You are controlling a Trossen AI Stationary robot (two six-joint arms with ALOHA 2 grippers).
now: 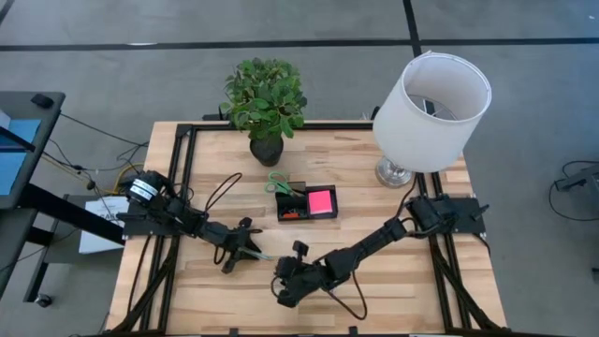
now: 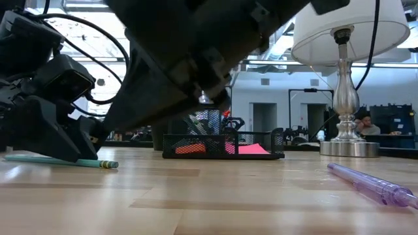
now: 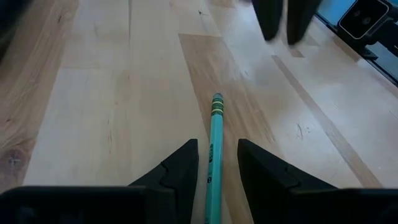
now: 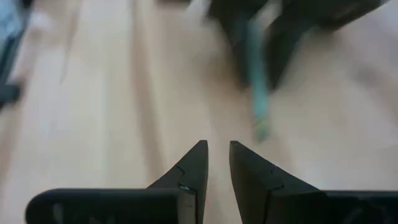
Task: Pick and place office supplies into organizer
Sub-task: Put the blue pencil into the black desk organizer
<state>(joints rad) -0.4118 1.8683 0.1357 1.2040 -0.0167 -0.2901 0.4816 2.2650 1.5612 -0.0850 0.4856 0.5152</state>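
Note:
A teal pencil (image 3: 215,149) lies flat on the wooden table, its eraser end (image 2: 108,164) pointing away from my left gripper (image 3: 217,146). That gripper is low at the table's near left, open, with one finger on each side of the pencil and a gap to both. My right gripper (image 4: 217,146) hangs just right of it (image 1: 284,285), open by a narrow gap with nothing between its fingers, facing the pencil (image 4: 258,106). The black organizer (image 1: 307,202) stands mid-table and holds a pink sticky-note pad (image 1: 321,200). Green-handled scissors (image 1: 278,183) stick out at its far left corner.
A purple pen (image 2: 369,184) lies on the table near the front edge in the low view. A potted plant (image 1: 266,103) stands at the far edge and a white-shaded lamp (image 1: 430,108) at the far right. Bare wood lies between the grippers and the organizer.

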